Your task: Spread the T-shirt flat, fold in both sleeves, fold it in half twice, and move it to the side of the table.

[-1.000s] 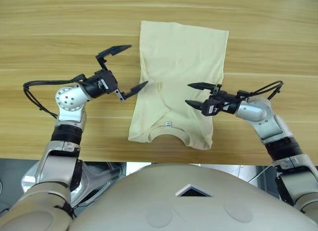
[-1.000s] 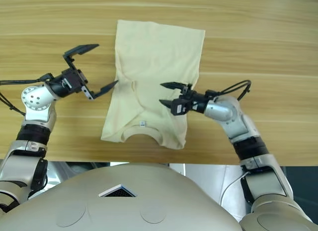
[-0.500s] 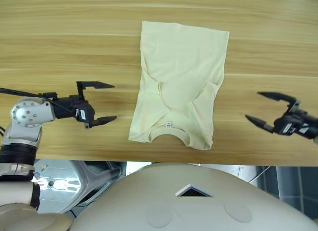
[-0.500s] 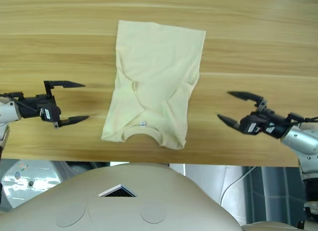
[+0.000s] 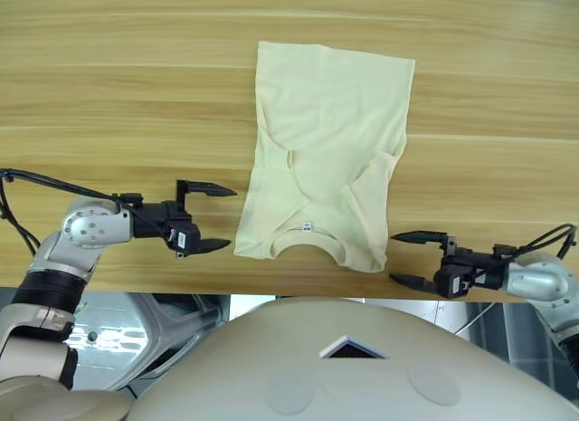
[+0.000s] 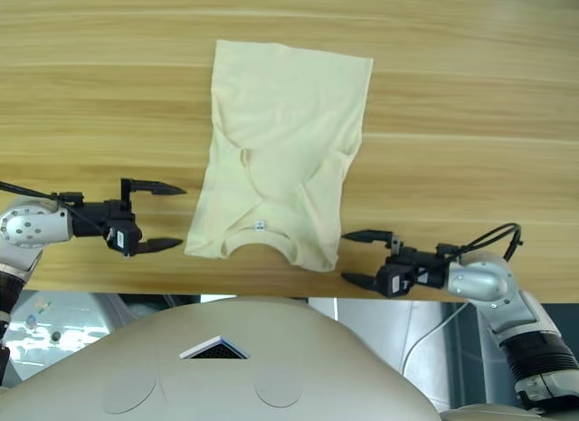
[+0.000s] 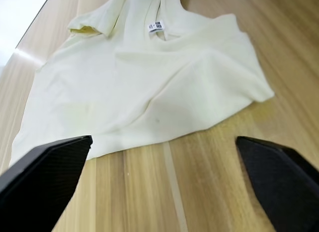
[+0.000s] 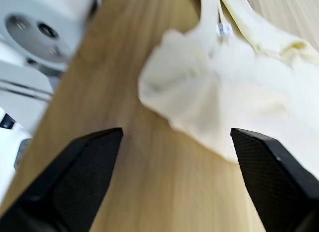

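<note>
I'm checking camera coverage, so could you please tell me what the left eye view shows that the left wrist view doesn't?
Left eye view: the whole T-shirt to its far hem, and the right gripper, jaws open, beside the collar end. Left wrist view: the shirt's left edge close up. Both: the left gripper, jaws open, the neck label and the table.

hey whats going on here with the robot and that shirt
A humanoid robot is partway through folding a pale yellow T-shirt on a wooden table. The shirt lies flat with both sleeves folded in and its collar toward the robot. Neither arm is holding it: the left pincer sits open beside the shirt's near left corner, and the right pincer sits open by the near right corner. The two half folds are not yet done.
</note>
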Controlling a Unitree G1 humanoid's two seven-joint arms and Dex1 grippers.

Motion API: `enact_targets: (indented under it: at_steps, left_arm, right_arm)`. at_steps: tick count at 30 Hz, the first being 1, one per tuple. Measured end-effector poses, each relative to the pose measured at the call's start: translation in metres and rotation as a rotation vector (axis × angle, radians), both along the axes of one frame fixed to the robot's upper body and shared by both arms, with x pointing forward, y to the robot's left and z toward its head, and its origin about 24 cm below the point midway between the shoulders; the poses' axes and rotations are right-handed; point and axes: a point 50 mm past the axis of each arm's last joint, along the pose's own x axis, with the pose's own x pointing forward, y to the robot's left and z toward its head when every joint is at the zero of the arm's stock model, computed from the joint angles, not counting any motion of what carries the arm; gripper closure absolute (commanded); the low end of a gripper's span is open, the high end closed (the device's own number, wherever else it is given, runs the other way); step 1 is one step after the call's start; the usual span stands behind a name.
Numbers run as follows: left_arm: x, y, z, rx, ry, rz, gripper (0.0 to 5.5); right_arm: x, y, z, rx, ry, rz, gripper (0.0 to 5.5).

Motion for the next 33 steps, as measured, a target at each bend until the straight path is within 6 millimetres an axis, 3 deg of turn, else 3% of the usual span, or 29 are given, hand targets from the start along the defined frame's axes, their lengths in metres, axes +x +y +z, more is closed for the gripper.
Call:
enact_targets:
  at_steps: [6, 9, 29, 33]
  left_arm:
    - [-0.004, -0.007, -0.003, -0.023, 0.024, -0.030, 0.10]
    - [-0.004, -0.008, -0.004, -0.024, 0.025, -0.044, 0.53]
    - [-0.013, -0.022, -0.021, -0.057, 0.102, -0.107, 3.89]
    - [-0.015, -0.023, -0.022, -0.063, 0.117, -0.111, 4.57]
  right_arm:
    - [0.003, 0.016, -0.004, 0.045, -0.003, 0.039, 1.49]
    - [0.007, 0.018, -0.004, 0.049, -0.021, 0.033, 1.44]
    - [0.018, 0.023, -0.011, 0.023, -0.050, -0.004, 5.06]
    - [0.019, 0.022, -0.012, 0.019, -0.050, -0.008, 5.44]
